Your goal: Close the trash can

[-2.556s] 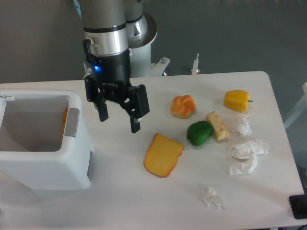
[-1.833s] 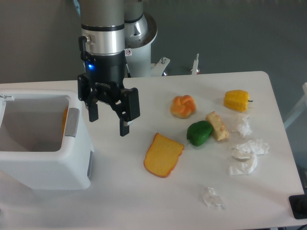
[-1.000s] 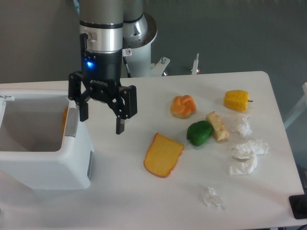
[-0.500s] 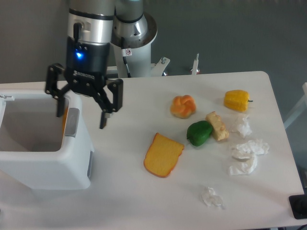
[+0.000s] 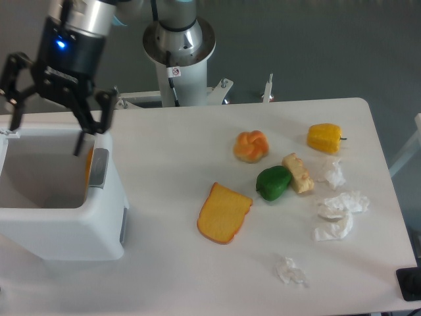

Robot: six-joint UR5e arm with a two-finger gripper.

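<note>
1. The trash can (image 5: 62,217) stands at the left end of the white surface (image 5: 197,276), its top open and a grey tab (image 5: 99,168) on its right rim.
2. The gripper (image 5: 47,128) hangs over the can's back opening, fingers spread wide and holding nothing; the right finger (image 5: 84,135) hangs above the rim near the tab.
3. Something orange shows inside the can against its right wall; I cannot tell what it is.
4. Well to the right lie a slice of toast (image 5: 223,213), a bun (image 5: 251,145), a green pepper (image 5: 273,182), a yellow pepper (image 5: 325,137) and crumpled tissues (image 5: 337,214).
</note>
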